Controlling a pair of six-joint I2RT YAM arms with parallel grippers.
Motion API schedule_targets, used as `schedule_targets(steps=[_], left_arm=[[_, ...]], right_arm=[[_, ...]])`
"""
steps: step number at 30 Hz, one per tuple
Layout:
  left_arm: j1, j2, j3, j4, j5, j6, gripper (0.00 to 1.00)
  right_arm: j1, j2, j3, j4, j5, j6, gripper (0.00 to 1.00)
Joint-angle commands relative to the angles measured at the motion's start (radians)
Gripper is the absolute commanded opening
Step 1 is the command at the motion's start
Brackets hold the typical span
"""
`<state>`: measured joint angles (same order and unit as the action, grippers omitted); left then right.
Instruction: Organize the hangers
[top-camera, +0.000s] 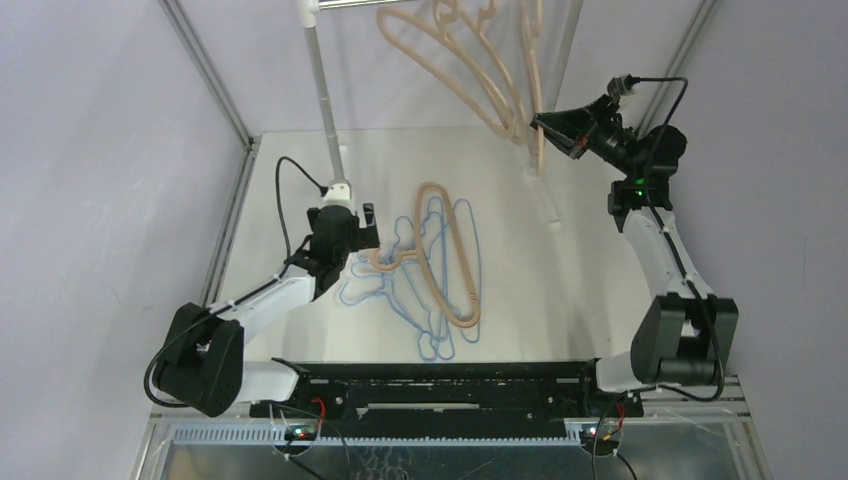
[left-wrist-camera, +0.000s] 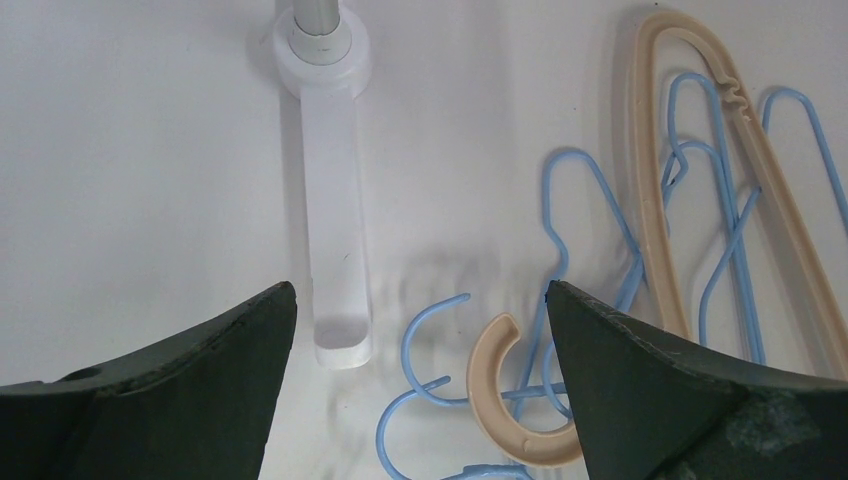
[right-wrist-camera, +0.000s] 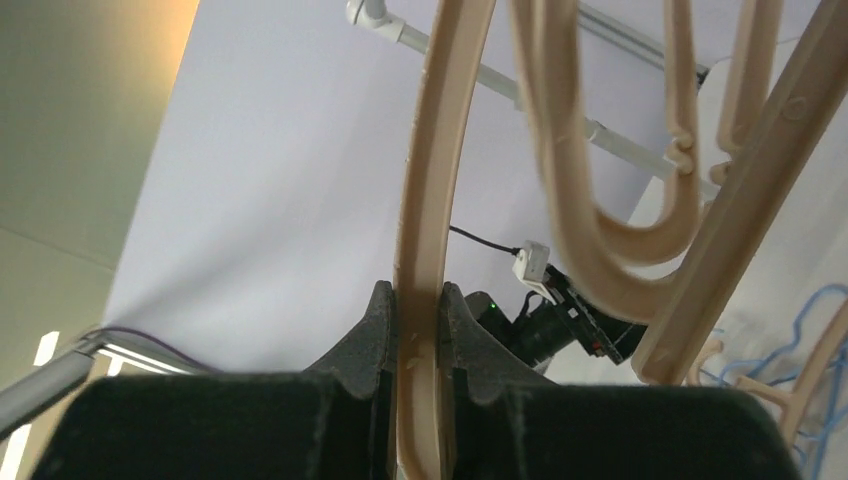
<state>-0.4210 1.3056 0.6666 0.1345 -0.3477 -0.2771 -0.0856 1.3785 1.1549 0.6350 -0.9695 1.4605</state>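
Hanger (right-wrist-camera: 420, 250), tan, clamped in right jaws; left jaws wide apart, empty

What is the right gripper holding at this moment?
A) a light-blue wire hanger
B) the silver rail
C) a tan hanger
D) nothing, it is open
C: in the right wrist view, the right gripper is shut on the bar of a tan hanger, which runs up between its two fingers.

no readable text, labels, brands or numbers on anything in view
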Motion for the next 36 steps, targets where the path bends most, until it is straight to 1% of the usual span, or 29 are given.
schedule_targets(steps=[1, 5, 8, 10, 14, 17, 23, 31, 36], left_arm=[[-0.005, -0.033, 0.005, 0.008, -0.030, 0.027, 0.99], [-0.005, -0.029, 0.008, 0.008, -0.028, 0.030, 0.99], [-0.006, -0.024, 0.010, 0.010, -0.031, 0.032, 0.99], [-0.005, -0.020, 0.013, 0.010, -0.030, 0.032, 0.99], [-0.006, -0.018, 0.014, 0.008, -0.027, 0.032, 0.99], [-0.005, -0.019, 0.014, 0.008, -0.025, 0.030, 0.99], [-0.006, -0.019, 0.014, 0.008, -0.026, 0.030, 0.99], [-0.005, -0.019, 0.013, 0.008, -0.026, 0.032, 0.99], [-0.006, -0.018, 0.016, 0.008, -0.027, 0.032, 1.00]], right_arm=[[-0.004, 0.075, 0.070, 0.334, -0.018, 0.237, 0.02], [-0.004, 0.144, 0.132, 0.437, -0.009, 0.341, 0.02], [-0.005, 0.160, 0.163, 0.441, -0.004, 0.345, 0.02], [-0.006, 0.165, 0.184, 0.423, -0.003, 0.336, 0.02], [-0.006, 0.194, 0.235, 0.325, -0.005, 0.300, 0.02], [-0.004, 0.233, 0.267, 0.280, -0.002, 0.307, 0.02], [0.008, 0.307, 0.290, 0.302, 0.011, 0.373, 0.01], [0.037, 0.362, 0.351, 0.262, 0.011, 0.351, 0.01], [0.082, 0.374, 0.376, 0.180, 0.016, 0.283, 0.01]])
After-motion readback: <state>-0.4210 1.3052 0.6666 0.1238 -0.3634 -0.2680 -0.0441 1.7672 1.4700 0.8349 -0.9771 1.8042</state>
